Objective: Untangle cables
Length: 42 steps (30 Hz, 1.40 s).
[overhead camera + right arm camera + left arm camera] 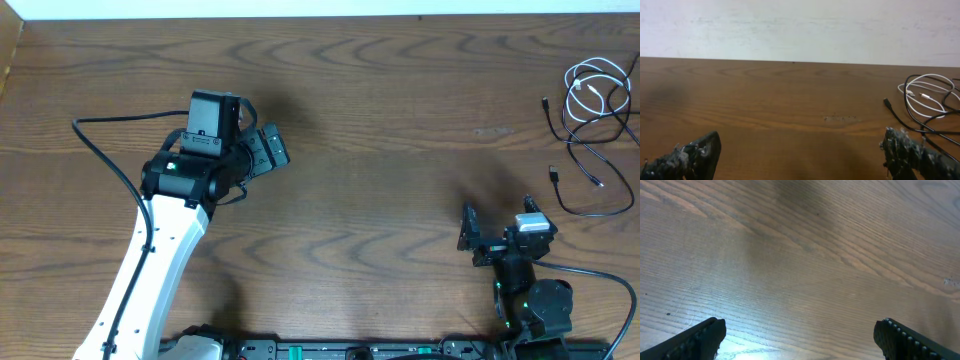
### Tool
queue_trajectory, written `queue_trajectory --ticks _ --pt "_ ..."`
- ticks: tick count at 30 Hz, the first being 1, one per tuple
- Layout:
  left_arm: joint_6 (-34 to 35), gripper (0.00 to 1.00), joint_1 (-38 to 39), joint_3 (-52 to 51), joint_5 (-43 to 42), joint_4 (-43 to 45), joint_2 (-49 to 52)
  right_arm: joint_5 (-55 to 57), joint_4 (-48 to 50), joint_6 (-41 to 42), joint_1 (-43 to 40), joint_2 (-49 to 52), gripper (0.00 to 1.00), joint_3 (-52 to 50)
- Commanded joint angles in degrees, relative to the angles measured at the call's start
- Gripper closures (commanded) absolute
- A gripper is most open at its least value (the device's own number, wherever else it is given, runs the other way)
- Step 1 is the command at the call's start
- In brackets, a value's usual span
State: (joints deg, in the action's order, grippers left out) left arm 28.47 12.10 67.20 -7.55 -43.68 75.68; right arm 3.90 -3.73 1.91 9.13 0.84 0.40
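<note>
Overhead, the left end effector [272, 150] and right end effector [498, 215] stand released and empty, while the white cable [598, 92] and black cable [590, 170] lie looped together at the far right corner of the desk [380, 120]. Best bet: the right arm pinches one cord clear of the crossings and pulls slowly.

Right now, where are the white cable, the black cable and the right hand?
white cable [600, 88]: overhead view, strands in the middle of its coil.
black cable [590, 214]: overhead view, bottom curve of its loop.
right hand [802, 157]: right wrist view, midway between its open fingertips.
</note>
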Motion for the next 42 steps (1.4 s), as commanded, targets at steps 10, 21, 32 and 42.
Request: queue_trajectory --ticks 10,21,32,42 --pt "-0.6 0.01 -0.2 0.2 0.8 -1.0 0.3 0.3 -0.3 -0.7 0.3 -0.5 0.01 -0.1" --pt "-0.6 0.01 -0.2 0.0 4.3 -1.1 -2.4 0.3 -0.3 -0.7 0.3 -0.5 0.01 -0.1" --pt "-9.5 0.01 -4.2 -15.1 6.7 14.1 -20.4 0.3 -0.3 -0.7 0.3 -0.5 0.01 -0.1" --pt "-18.9 0.01 -10.6 -40.5 6.7 37.3 -45.4 0.3 -0.2 -0.7 0.3 -0.5 0.01 -0.1"
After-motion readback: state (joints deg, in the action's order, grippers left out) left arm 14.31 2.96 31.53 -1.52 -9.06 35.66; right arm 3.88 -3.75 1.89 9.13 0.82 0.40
